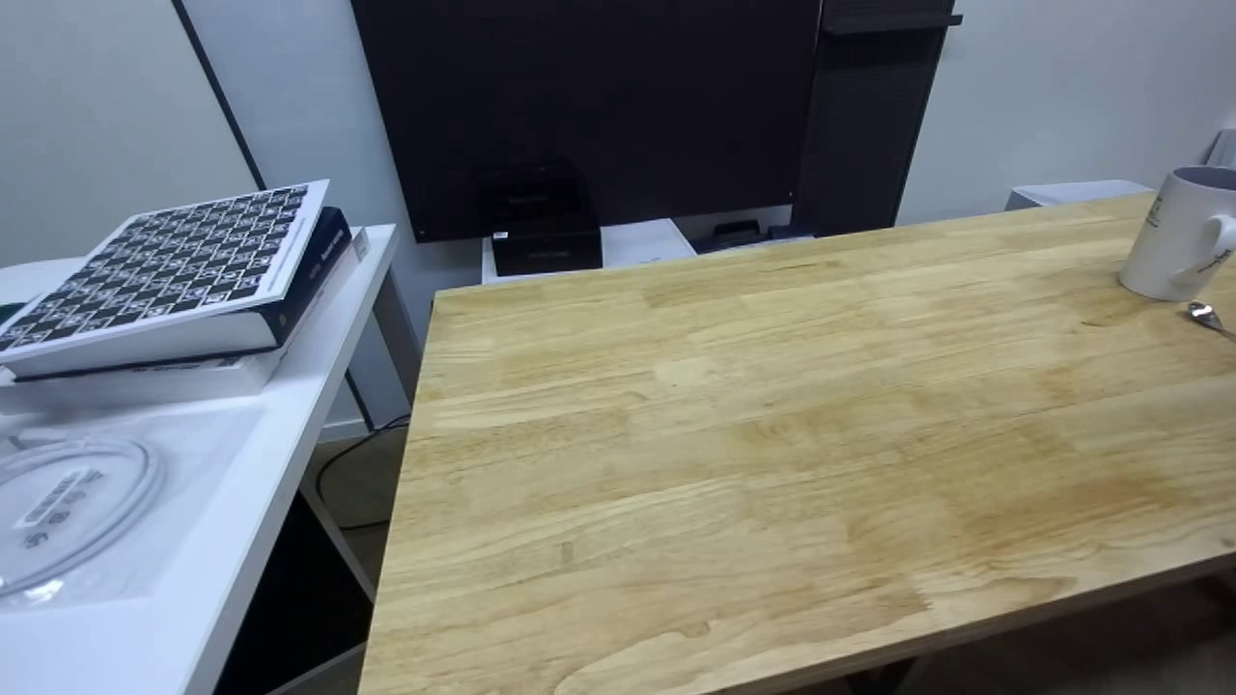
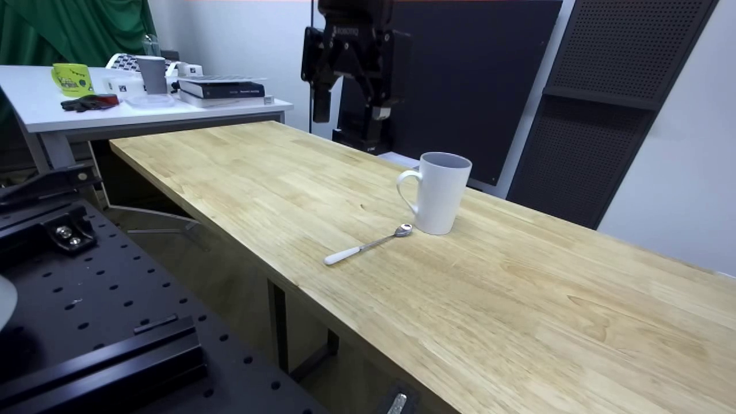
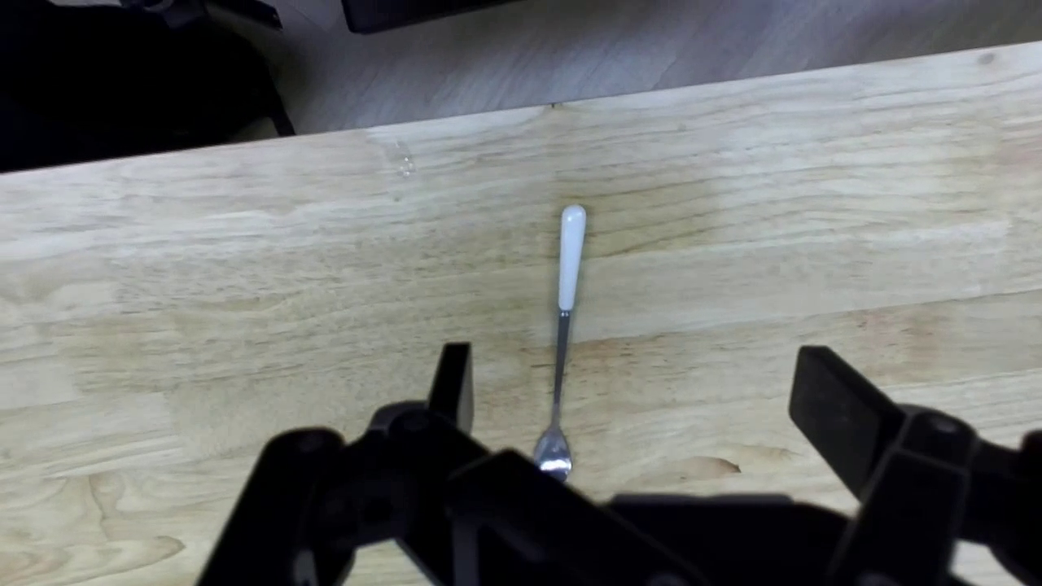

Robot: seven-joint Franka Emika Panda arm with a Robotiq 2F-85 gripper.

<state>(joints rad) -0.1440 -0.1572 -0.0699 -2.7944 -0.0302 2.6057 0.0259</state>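
I am observing the gripper (image 3: 631,382) hanging over the table (image 2: 259,184), its fingers standing apart and gripping nothing, while the spoon (image 3: 562,346) is lying with bowl just beside the upright mug (image 2: 440,195) and handle pointing towards the long edge facing the black platform (image 2: 109,310), apparently leaving that handle unobstructed.

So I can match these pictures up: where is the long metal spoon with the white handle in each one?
In an exterior view: the long white-handled metal spoon is at the right edge, only its bowl end showing.
In an exterior view: the spoon lies just below centre, shown at full length.
Wrist view: the spoon is slightly right of centre, handle end up.
Shared landmark: the flat, pale wooden tabletop beneath it, visible in all three.
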